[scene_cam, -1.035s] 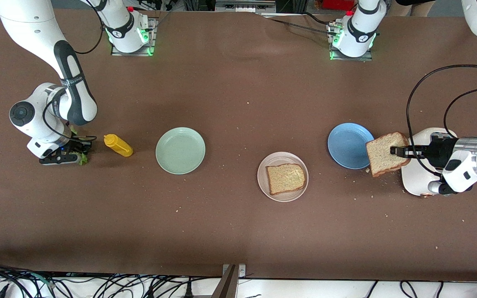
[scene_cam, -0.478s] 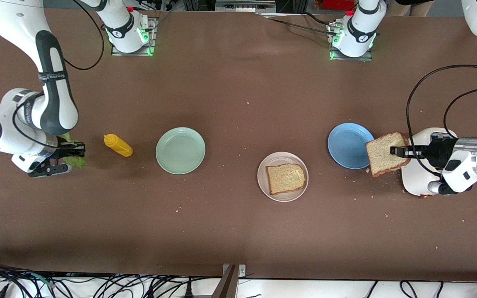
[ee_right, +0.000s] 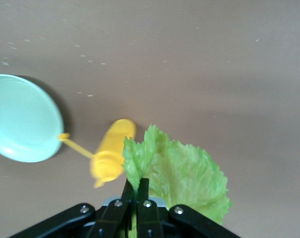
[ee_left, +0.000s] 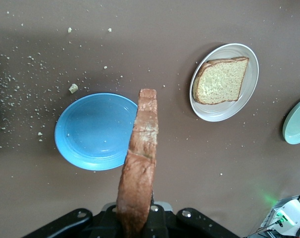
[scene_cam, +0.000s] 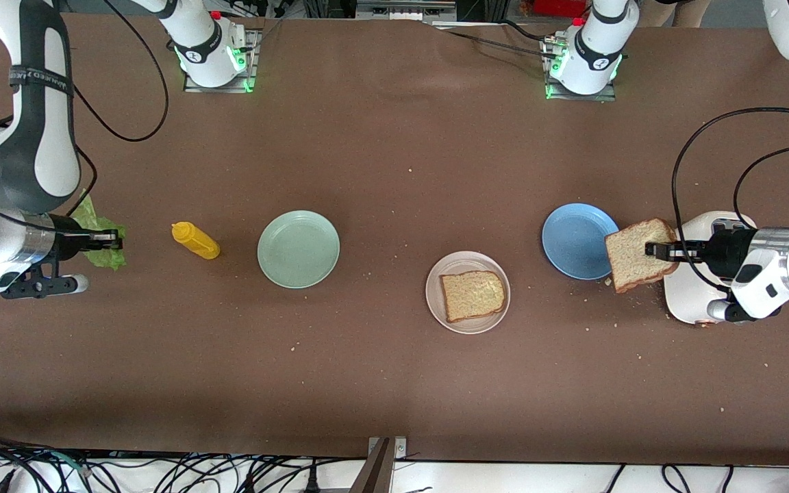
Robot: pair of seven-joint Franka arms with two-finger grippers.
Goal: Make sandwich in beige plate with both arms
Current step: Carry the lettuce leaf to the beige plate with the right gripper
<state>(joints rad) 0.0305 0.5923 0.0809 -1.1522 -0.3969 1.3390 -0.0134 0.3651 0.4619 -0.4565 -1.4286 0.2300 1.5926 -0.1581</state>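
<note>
One toasted bread slice (scene_cam: 474, 294) lies flat on the beige plate (scene_cam: 468, 324), which sits nearer the front camera than the blue plate. My left gripper (scene_cam: 649, 250) is shut on a second bread slice (scene_cam: 635, 255), held up in the air over the blue plate's rim (scene_cam: 572, 241); in the left wrist view that slice (ee_left: 140, 153) stands edge-on above the blue plate (ee_left: 90, 131) with the beige plate (ee_left: 250, 91) farther off. My right gripper (scene_cam: 115, 238) is shut on a ruffled green lettuce leaf (scene_cam: 96, 239), lifted near the right arm's end of the table; the leaf (ee_right: 184, 173) hangs from its fingertips (ee_right: 143, 186).
A yellow squeeze bottle (scene_cam: 195, 240) lies on its side between the lettuce and the mint green plate (scene_cam: 298, 248). A white toaster (scene_cam: 696, 287) stands under my left wrist. Crumbs dot the brown tabletop.
My right arm has risen from the table and swung toward its end, carrying the lettuce leaf up with it. The left arm and its bread slice have stayed still.
</note>
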